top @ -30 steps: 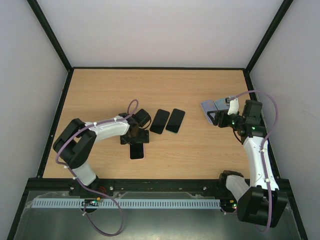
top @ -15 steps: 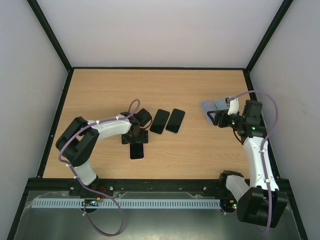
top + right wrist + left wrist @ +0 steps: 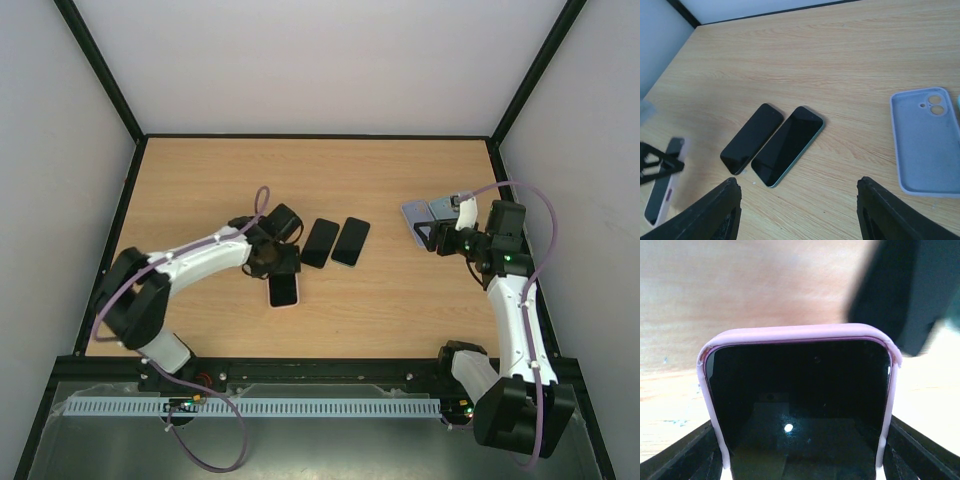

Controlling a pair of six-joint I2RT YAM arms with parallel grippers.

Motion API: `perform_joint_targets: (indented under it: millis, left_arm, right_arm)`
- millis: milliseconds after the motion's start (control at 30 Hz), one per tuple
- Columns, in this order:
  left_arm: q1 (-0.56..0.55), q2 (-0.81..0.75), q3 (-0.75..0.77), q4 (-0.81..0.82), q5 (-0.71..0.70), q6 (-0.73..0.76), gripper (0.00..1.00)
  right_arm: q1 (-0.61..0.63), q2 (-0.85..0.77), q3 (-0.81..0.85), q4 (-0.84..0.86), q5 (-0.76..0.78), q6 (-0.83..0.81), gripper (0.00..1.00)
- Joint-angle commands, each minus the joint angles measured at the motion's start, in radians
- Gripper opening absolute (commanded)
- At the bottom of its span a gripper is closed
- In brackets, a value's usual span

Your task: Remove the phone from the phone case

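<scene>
On my left, the left arm (image 3: 200,255) reaches in over the wooden surface (image 3: 200,170) to the phone (image 3: 283,290). The phone sits screen up, still inside its pink phone case (image 3: 795,333), left of centre. In the left wrist view the left jaws straddle it. One of the fingers (image 3: 687,457) is on each side, hard up against the case's long edges. They are actually pinching it, not only bracketing it.

Just to the right lie two bare phones, side by side and nearly touching. One is a black phone (image 3: 319,243) and the other a green-edged phone (image 3: 351,241), both face up.

Further right, well apart from them, an empty pale blue case (image 3: 925,142) lies with its inside facing up and the camera cutout at the far end. The right jaws hang just beside it, spread wide with nothing between them.
</scene>
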Motion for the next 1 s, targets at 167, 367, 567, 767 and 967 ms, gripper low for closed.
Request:
perform_joint_targets:
  millis: [167, 367, 567, 767, 967]
  left_arm:
    - [-0.06, -0.26, 0.035, 0.263, -0.073, -0.185, 0.61]
    - [-0.08, -0.319, -0.053, 0.481, -0.118, -0.281, 0.58]
    - [-0.116, -0.334, -0.067, 0.564, -0.183, -0.292, 0.59]
    - [-0.141, -0.351, -0.103, 0.664, -0.168, -0.312, 0.59]
    - [-0.176, -0.328, -0.059, 0.655, -0.189, -0.283, 0.59]
  right_arm:
    - [0.01, 0.074, 0.088, -0.132, -0.25, -0.162, 0.52]
    - [0.202, 0.122, 0.144, -0.195, -0.25, -0.215, 0.5]
    - [0.446, 0.162, 0.137, -0.122, -0.15, -0.136, 0.5]
    - [0.55, 0.213, 0.125, 0.006, -0.1, -0.041, 0.5]
    - [0.628, 0.297, 0.189, -0.028, -0.096, -0.056, 0.46]
